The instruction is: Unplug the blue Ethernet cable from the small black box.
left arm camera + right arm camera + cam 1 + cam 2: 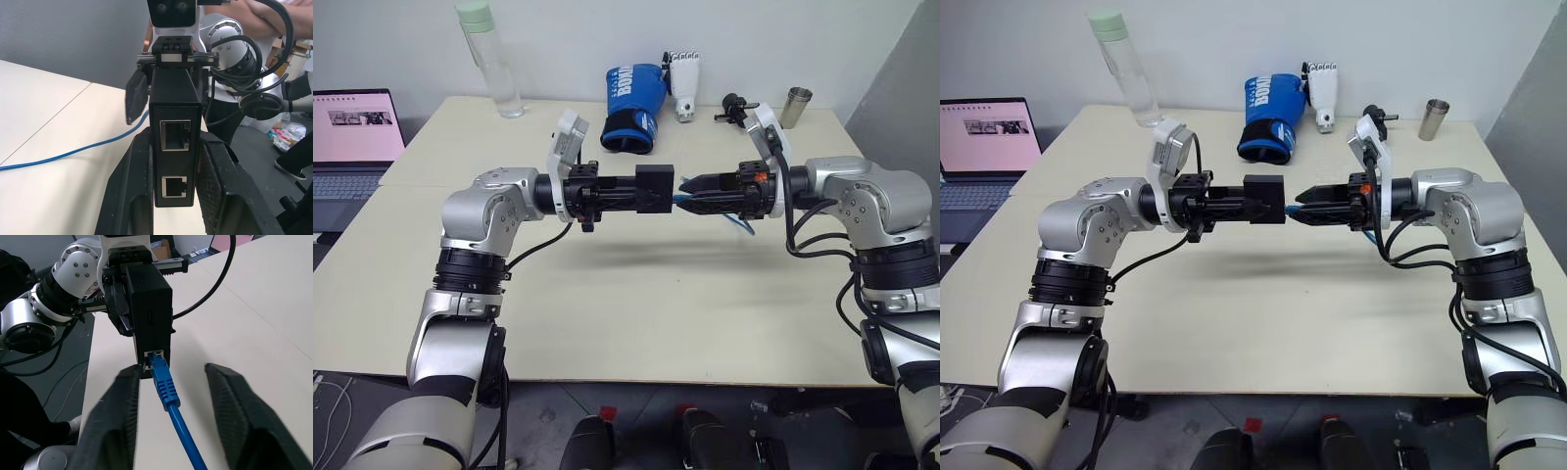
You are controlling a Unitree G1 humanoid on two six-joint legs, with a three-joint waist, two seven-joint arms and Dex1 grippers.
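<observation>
Smooth cream table (636, 323); ribbed blue Ethernet cable (168, 396) enters matte black box (151, 303)

**Clutter at the far edge of the table**

You have 1 open laptop (352, 137) off the table's (607, 313) left side, its screen lit. Along the far edge you see a clear bottle (491, 61) with a pale green cap, a blue boxing glove (632, 108), a white robotic hand (685, 83), a small black gadget (736, 106) and a metal cup (795, 106), all upright or lying apart.
</observation>
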